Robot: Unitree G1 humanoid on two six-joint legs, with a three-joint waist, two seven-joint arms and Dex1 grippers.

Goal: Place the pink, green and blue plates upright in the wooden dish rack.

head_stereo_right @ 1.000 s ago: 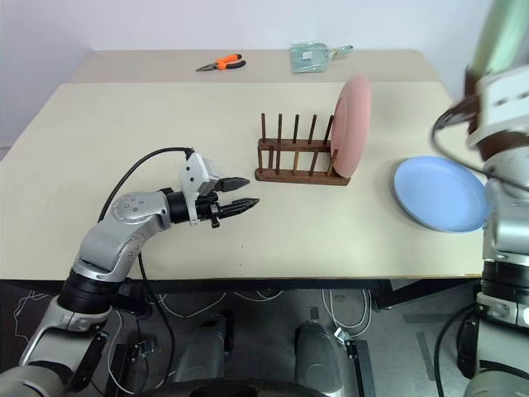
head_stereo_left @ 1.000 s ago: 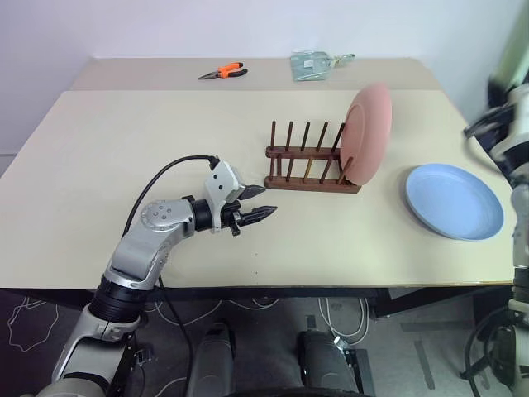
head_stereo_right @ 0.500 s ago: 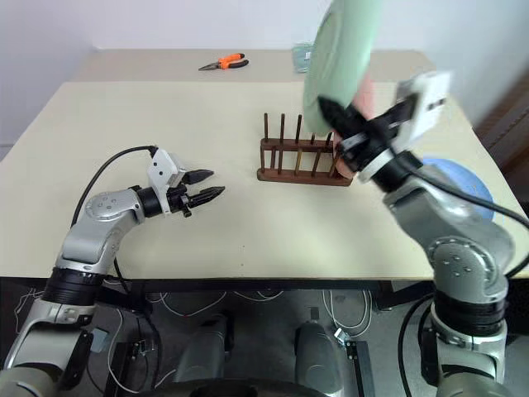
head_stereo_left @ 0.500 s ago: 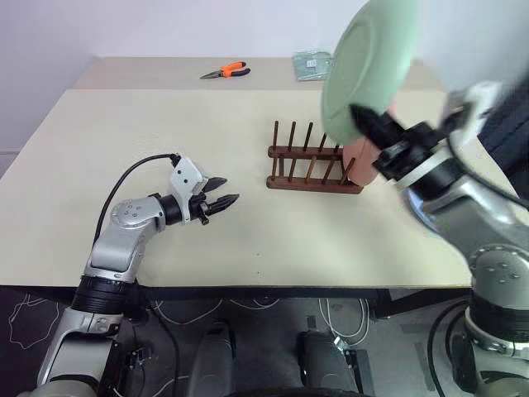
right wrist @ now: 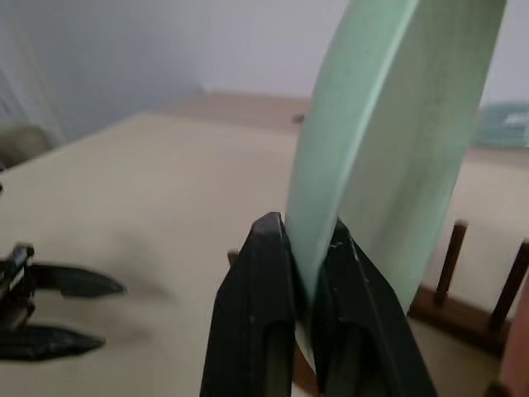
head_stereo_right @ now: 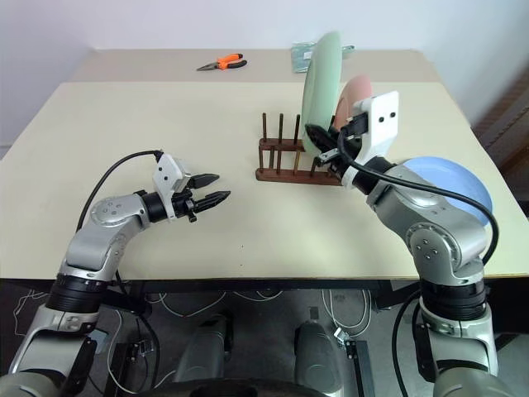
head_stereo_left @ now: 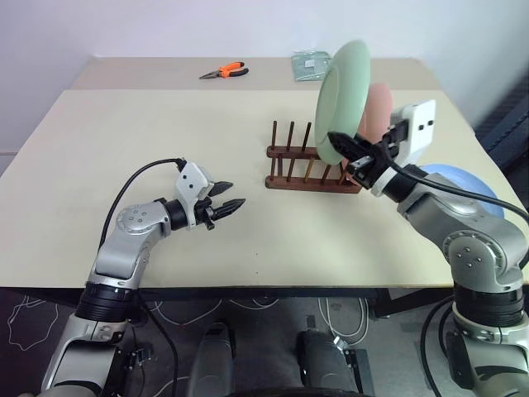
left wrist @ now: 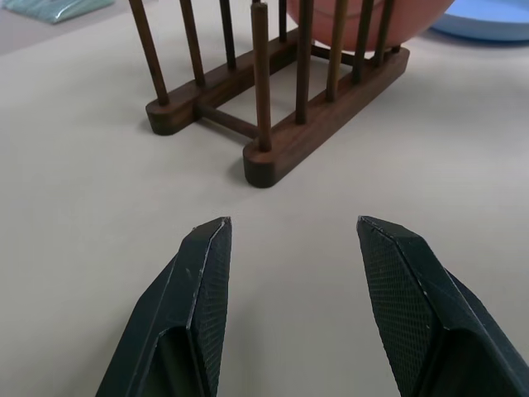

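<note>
So the right gripper (head_stereo_left: 343, 145) has its fingers clamped tight on the lower rim of the green plate (head_stereo_left: 341, 102), holding it up on edge above the wooden dish rack (head_stereo_left: 312, 160). The plate is upright, tipped a bit, hanging over the middle-to-right part of the rack; can't tell if its bottom edge is actually touching any pegs. In the right wrist view you can see both black fingers (right wrist: 252, 314) pinching the rim from either side.

The pink plate (head_stereo_left: 377, 110) is standing upright at the right end of the rack, just behind the green one. The blue plate (head_stereo_right: 450, 187) lies flat on the table (head_stereo_left: 165, 141) to the right of the rack, partly hidden behind the right arm.

The left gripper (head_stereo_left: 230, 201) hangs low over the table, well to the left of the rack and a bit nearer, with its fingers spread apart and nothing between them. Its wrist view looks straight at the left end of the rack.

Way at the far edge there's a pair of orange-handled pliers (head_stereo_left: 222, 71) and a clear plastic packet (head_stereo_left: 310, 64).
</note>
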